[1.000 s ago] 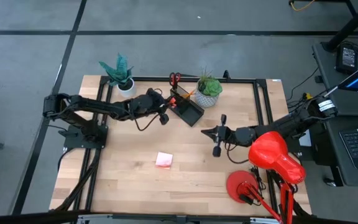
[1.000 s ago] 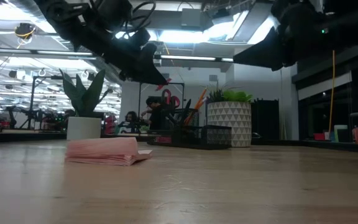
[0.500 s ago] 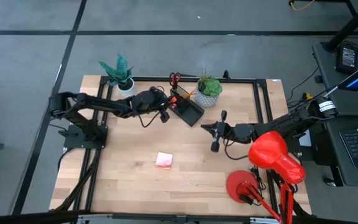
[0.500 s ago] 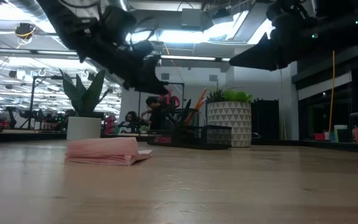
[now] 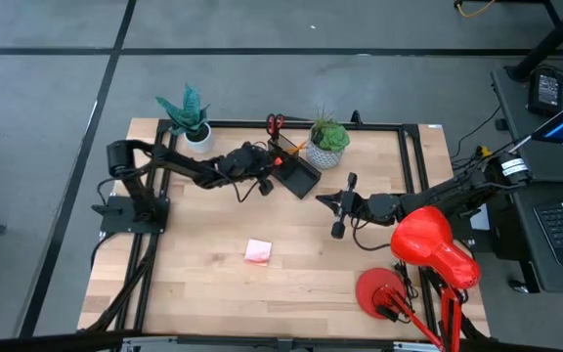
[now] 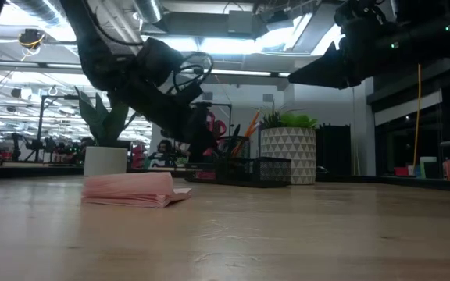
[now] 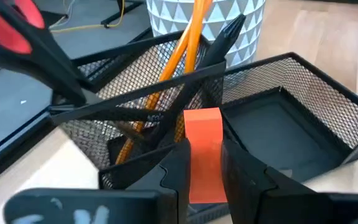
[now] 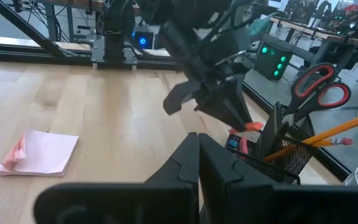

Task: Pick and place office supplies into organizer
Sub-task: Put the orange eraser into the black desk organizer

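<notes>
Left gripper: reached to the back of the table at the organizer's edge, fingers clamped on an orange-red eraser; in the high view the gripper sat just beside the organizer's near-left corner.
Eraser: held upright between the two dark fingers, just above the mesh rim of the organizer, in front of the upright compartment; whether it touched the mesh could not be told.
Organizer: black wire-mesh tray at the back centre of the table, low open section bare, taller compartment at the end toward the scissors.
Pencils: orange-yellow, standing tilted in the taller compartment, with a dark pen leaning beside them.
Scissors: red-handled, standing in the same end of the organizer, handles up.
Sticky-note pad: pink, lying flat on the wood well in front of the organizer, apart from both arms.
Right gripper: fingers pressed together and holding nothing, hovering above the table right of centre, near the organizer's right side.
Plants: a green one in a patterned white pot just beside the organizer, another in a plain white pot at the back left.
Table: light wooden boards.
</notes>
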`<action>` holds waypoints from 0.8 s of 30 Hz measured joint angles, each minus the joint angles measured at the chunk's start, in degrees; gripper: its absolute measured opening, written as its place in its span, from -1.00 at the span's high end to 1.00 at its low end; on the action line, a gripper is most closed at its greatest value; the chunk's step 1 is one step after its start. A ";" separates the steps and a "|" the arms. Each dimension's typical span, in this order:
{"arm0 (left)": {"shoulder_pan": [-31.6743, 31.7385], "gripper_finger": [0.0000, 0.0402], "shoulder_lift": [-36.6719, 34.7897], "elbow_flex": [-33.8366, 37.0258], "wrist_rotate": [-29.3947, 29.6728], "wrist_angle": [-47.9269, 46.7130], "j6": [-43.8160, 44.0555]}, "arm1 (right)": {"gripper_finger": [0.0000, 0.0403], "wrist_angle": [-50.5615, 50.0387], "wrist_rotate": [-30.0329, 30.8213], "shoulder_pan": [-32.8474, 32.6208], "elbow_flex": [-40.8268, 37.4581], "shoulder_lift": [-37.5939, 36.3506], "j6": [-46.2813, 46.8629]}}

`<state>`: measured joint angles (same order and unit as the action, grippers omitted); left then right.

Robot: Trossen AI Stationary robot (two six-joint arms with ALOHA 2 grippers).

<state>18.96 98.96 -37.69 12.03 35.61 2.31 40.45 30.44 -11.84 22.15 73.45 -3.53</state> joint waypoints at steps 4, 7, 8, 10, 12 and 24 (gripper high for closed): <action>0.29 0.64 2.85 -0.04 -0.05 3.33 -0.87 | 0.96 0.00 0.00 0.00 0.00 0.00 0.00; 1.02 0.64 3.60 -0.04 0.00 3.37 -1.07 | 0.96 0.00 0.00 0.00 0.00 0.00 0.02; 1.23 0.64 3.68 -0.04 0.02 3.18 -1.07 | 0.96 0.00 0.00 0.00 0.00 0.00 0.02; 1.58 0.64 3.70 -0.04 0.01 2.79 -1.05 | 0.96 0.00 0.00 0.00 0.00 0.00 0.02; 1.89 0.64 3.71 -0.04 0.02 3.07 -1.07 | 0.96 0.00 0.00 0.00 0.00 0.00 0.02; 3.20 0.61 3.71 -0.04 0.25 3.22 0.90 | 0.96 0.00 0.00 0.00 0.00 0.00 0.04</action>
<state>22.16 102.67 -37.74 12.28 38.83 3.20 40.45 30.44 -11.84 22.15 73.45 -3.49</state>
